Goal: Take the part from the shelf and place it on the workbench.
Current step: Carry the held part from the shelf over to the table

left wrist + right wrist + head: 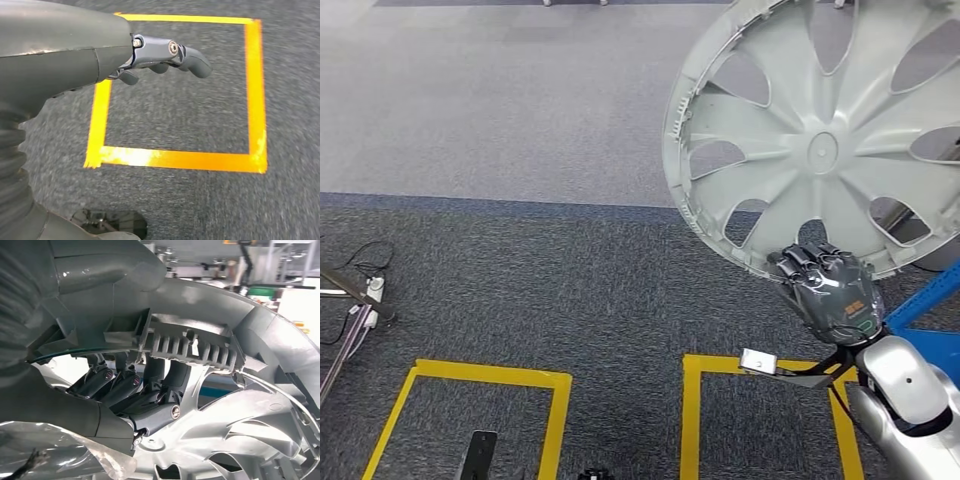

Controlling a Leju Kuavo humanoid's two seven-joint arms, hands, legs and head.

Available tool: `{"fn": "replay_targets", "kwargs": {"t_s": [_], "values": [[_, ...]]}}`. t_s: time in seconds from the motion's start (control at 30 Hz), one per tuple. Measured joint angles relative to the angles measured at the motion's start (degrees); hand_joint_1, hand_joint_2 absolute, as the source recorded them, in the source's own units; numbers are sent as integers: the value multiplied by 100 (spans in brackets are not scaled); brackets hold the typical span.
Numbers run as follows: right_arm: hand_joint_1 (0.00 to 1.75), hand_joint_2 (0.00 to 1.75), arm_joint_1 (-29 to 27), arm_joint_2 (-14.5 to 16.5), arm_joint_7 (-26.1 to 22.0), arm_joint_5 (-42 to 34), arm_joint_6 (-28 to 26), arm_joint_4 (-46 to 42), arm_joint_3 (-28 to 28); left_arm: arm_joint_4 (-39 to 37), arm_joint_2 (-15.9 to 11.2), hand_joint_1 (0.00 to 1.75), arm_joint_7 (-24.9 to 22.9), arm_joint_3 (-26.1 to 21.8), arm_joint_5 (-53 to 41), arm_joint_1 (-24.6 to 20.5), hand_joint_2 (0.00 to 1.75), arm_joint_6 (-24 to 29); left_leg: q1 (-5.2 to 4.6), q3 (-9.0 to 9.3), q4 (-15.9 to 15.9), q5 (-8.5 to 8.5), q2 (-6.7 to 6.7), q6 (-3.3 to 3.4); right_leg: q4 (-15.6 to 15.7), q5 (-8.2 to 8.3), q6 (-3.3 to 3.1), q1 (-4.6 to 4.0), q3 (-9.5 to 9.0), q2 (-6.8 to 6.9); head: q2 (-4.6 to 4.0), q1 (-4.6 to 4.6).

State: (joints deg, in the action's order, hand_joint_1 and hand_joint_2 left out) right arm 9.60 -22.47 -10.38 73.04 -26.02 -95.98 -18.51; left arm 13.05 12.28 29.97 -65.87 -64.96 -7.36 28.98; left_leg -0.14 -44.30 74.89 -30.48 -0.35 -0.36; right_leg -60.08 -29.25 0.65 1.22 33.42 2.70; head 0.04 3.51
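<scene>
A large silver wheel cover (810, 140) with curved spokes hangs in the air at the upper right of the head view, back toward me. My right hand (829, 290) grips its lower rim, dark fingers hooked over the edge. The right wrist view looks at the cover's ribbed back side (196, 347), with the fingers (124, 390) curled through a spoke opening around the rim. In the left wrist view my left hand (162, 55) hangs over the carpet with its fingers loosely extended and nothing in them.
Grey carpet covers the floor, marked with two yellow tape squares (554, 400) (690, 410). A blue frame piece (924, 295) stands at the right edge. Cables and a power strip (365, 295) lie at the left. The left square is empty.
</scene>
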Motion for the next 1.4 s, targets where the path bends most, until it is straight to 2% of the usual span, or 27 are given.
{"fn": "replay_targets", "kwargs": {"t_s": [0.07,0.13,0.23,0.27,0.3,0.37,0.43,0.47,0.5,0.53,0.57,0.6,0.63,0.67,0.77,0.83,0.87,0.93,0.97,1.0,1.03,1.1,1.13,1.17,1.3,1.33,1.4], "values": [[175,175,23,0,3,-10,0,1,-1,0,0,0,-5,1,-5,1,175,8,-21,353,-697,372,61,50,2,-36,9,-9,-45,120,0,-4],[175,175,52,1,14,-20,-7,1,3,0,-1,0,-8,2,-20,-3,175,13,-72,664,-1299,553,137,106,15,-57,45,-9,-62,198,0,-5],[175,175,57,8,39,-5,-42,2,-11,0,-7,0,-3,9,-47,7,175,-10,-130,747,-1512,561,137,184,66,-49,138,-9,-66,272,0,-3],[175,175,50,10,40,-7,-51,3,-18,1,-9,0,3,17,-46,10,175,-38,-127,788,-1568,573,121,210,71,-69,166,0,-75,234,0,-14],[175,175,45,12,38,-13,-67,4,-22,1,-13,0,10,29,-44,-1,175,-78,-111,836,-1627,586,108,245,1,-122,186,6,-45,142,0,-23],[175,175,37,13,31,-16,-107,14,-18,1,-19,0,23,64,-37,-41,175,-194,-92,902,-1696,593,75,304,-509,-347,205,17,224,-115,0,-50],[175,175,15,13,20,-1,-131,29,-17,0,-14,0,35,99,-36,-70,175,-273,-97,909,-1692,572,32,344,-1229,-570,221,9,668,-243,0,-56],[175,175,-4,13,15,5,-133,37,-18,0,-10,0,38,115,-36,-70,175,-287,-101,912,-1685,559,6,353,-1413,-567,229,6,816,-257,0,-55],[175,175,-19,13,14,5,-134,44,-18,0,-8,0,41,125,-32,-67,175,-293,-104,917,-1674,542,-20,355,-1374,-447,231,3,853,-260,0,-54],[175,175,-28,13,17,4,-135,48,-14,0,-8,0,42,132,-27,-64,175,-303,-104,926,-1658,521,-46,350,-1122,-236,228,3,775,-260,0,-56],[175,175,-32,13,19,3,-136,51,-7,0,-8,0,45,137,-22,-61,175,-315,-104,935,-1635,495,-69,339,-735,-8,220,3,620,-261,0,-55],[175,175,-30,13,21,4,-137,52,0,0,-9,0,53,138,-13,-62,175,-330,-115,934,-1604,466,-90,319,-358,138,209,0,435,-263,0,-56],[175,175,-29,13,22,7,-143,51,7,0,-9,0,61,140,-7,-62,175,-344,-122,928,-1580,444,-107,296,-92,210,191,-5,294,-269,0,-52],[175,175,-33,13,23,10,-150,50,11,0,-10,0,71,141,0,-58,175,-352,-126,920,-1562,429,-117,273,51,210,172,-15,209,-274,0,-50],[175,175,-57,13,26,24,-167,49,15,0,-14,0,96,142,10,-45,175,-356,-118,921,-1541,389,-121,203,105,171,101,-21,141,-277,0,-47],[175,175,-63,13,26,33,-168,49,16,0,-20,0,109,143,13,-51,175,-354,-103,826,-1294,252,-88,134,140,148,39,0,63,-261,0,-30],[175,175,-64,13,27,35,-170,49,16,0,-23,0,112,143,14,-51,175,-354,-85,688,-1013,131,-69,101,148,129,14,3,23,-250,0,-22],[175,175,-74,13,27,46,-173,49,16,0,-24,0,112,144,14,-39,175,-349,-41,274,-251,-126,-46,52,150,77,-13,3,-50,-236,0,-16],[175,175,-84,13,26,51,-174,49,15,0,-24,0,110,144,14,-28,175,-343,-19,109,5,-158,-41,35,149,49,-12,4,-88,-234,0,-15],[175,175,-95,13,26,58,-174,49,15,0,-24,0,108,144,14,-19,175,-333,3,31,66,-79,-37,21,149,17,-6,6,-131,-233,0,-15],[175,175,-103,13,26,62,-174,49,15,0,-24,0,106,144,13,-13,175,-324,26,72,-116,114,-34,12,149,-18,6,9,-181,-235,0,-15],[175,175,-107,13,28,68,-178,50,16,-1,-23,0,104,144,10,-11,175,-306,54,347,-823,568,-21,1,150,-105,56,16,-270,-241,0,-16],[175,175,-107,13,30,72,-185,50,18,-1,-22,0,104,145,8,-12,175,-297,50,487,-1143,684,-14,8,145,-145,94,14,-297,-247,0,-17],[175,175,-108,13,32,75,-197,50,20,-2,-21,0,103,146,6,-15,175,-289,38,577,-1335,710,-7,23,145,-173,134,12,-306,-250,0,-19],[175,175,-147,13,28,86,-223,50,23,-2,-32,0,101,152,4,-10,175,-272,-6,683,-1514,614,-26,163,155,-252,269,50,-306,-234,0,-24],[175,175,-151,13,28,85,-225,49,27,-2,-37,0,101,156,5,-12,175,-269,-3,719,-1543,603,-32,207,5,-329,283,52,-232,-237,0,-27],[175,175,-157,13,31,84,-228,50,38,-2,-40,0,102,168,5,-23,175,-265,-13,779,-1567,568,-35,280,-661,-583,285,40,142,-254,0,-39]]}}
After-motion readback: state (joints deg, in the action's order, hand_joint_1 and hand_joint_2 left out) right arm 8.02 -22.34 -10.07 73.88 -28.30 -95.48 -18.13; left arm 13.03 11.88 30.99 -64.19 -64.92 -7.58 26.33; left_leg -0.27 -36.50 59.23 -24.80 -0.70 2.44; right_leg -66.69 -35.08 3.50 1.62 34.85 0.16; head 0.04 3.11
